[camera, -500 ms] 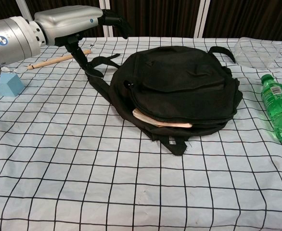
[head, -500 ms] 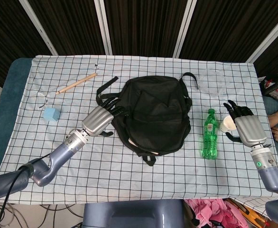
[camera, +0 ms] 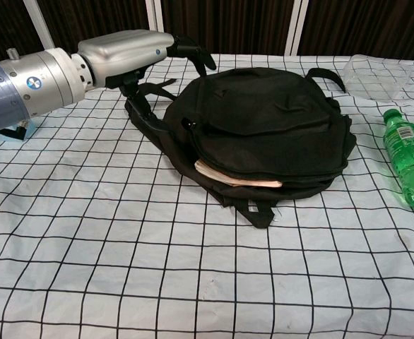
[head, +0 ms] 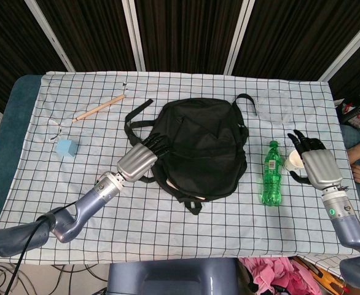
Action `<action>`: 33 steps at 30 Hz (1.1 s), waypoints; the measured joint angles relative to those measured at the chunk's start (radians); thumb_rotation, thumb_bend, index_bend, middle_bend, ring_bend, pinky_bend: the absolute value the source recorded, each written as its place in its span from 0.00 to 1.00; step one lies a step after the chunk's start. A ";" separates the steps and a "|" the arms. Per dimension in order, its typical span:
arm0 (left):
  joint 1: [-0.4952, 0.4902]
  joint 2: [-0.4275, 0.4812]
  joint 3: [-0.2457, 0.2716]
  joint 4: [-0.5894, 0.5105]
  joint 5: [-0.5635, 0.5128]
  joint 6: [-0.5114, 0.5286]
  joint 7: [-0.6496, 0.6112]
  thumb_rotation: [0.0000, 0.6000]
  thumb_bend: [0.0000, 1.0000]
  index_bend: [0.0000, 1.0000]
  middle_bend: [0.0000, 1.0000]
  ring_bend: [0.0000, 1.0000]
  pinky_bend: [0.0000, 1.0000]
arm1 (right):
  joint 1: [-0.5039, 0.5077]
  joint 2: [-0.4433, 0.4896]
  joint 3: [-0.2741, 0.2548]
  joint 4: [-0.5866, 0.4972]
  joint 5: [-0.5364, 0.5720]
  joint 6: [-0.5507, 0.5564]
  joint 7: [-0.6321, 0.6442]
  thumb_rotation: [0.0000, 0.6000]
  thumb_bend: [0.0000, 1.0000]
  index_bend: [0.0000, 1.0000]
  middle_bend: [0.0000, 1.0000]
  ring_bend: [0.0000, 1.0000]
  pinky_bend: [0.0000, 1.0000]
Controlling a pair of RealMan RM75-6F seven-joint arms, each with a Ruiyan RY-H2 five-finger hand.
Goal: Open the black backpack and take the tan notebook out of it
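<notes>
The black backpack (head: 201,147) lies flat in the middle of the checkered tablecloth (head: 168,233) in the head view. The left hand (head: 144,158) is at its left edge, fingers reaching onto the fabric; I cannot tell if they grip anything. The right hand (head: 315,161) is well apart at the right, fingers spread and holding nothing, just beside a white cup (head: 295,161). A green bottle (head: 271,174) lies between the backpack and that hand.

In the chest view the backpack (camera: 263,134) has its front seam partly open, and the tan notebook (camera: 235,177) shows its edge inside the gap. The left hand (camera: 140,53) is over the backpack's upper left corner, near the straps (camera: 147,106)
</notes>
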 measured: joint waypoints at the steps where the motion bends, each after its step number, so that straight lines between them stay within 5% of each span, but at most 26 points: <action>1: 0.002 -0.001 0.009 0.002 0.002 -0.003 0.005 1.00 0.06 0.19 0.23 0.01 0.07 | -0.002 0.001 -0.005 0.000 -0.001 0.000 -0.001 1.00 0.20 0.04 0.01 0.14 0.14; 20: -0.016 -0.121 0.038 0.171 -0.004 -0.054 -0.029 1.00 0.06 0.19 0.22 0.01 0.07 | -0.024 0.034 -0.015 -0.012 0.017 0.019 -0.002 1.00 0.20 0.04 0.01 0.14 0.14; 33: -0.048 -0.209 0.011 0.228 0.001 -0.032 -0.041 1.00 0.06 0.21 0.22 0.01 0.07 | -0.031 0.024 -0.020 0.012 0.020 0.026 0.016 1.00 0.20 0.04 0.01 0.14 0.14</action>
